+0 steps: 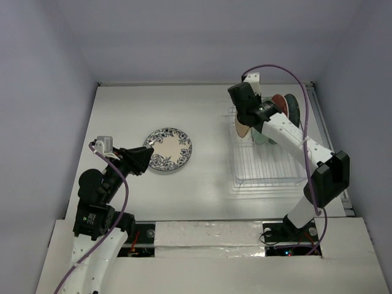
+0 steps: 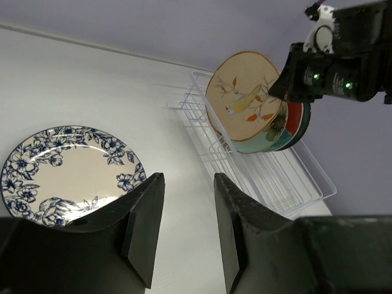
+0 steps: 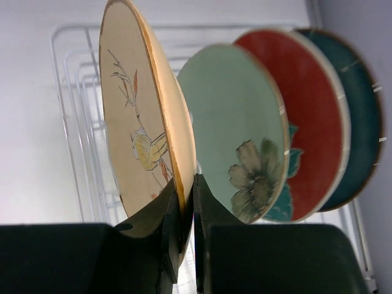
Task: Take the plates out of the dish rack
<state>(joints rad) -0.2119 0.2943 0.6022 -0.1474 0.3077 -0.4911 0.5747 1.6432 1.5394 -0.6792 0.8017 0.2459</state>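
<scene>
The white wire dish rack (image 1: 269, 168) stands at the right of the table. Upright at its far end are a tan plate with a bird (image 3: 131, 116), a pale mint plate (image 3: 236, 122), a red plate (image 3: 312, 110) and a dark teal plate (image 3: 361, 110). My right gripper (image 3: 187, 190) is shut on the tan plate's rim; in the top view it (image 1: 245, 122) sits at the rack's far left. The blue floral plate (image 1: 168, 149) lies flat on the table. My left gripper (image 1: 144, 160) is open and empty beside it, fingers (image 2: 144, 214) over bare table.
Purple cables loop over both arms. The rack's near half (image 2: 288, 177) holds no plates. The table's right edge and a rail (image 1: 327, 141) run close beside the rack. Walls close in the far and side edges.
</scene>
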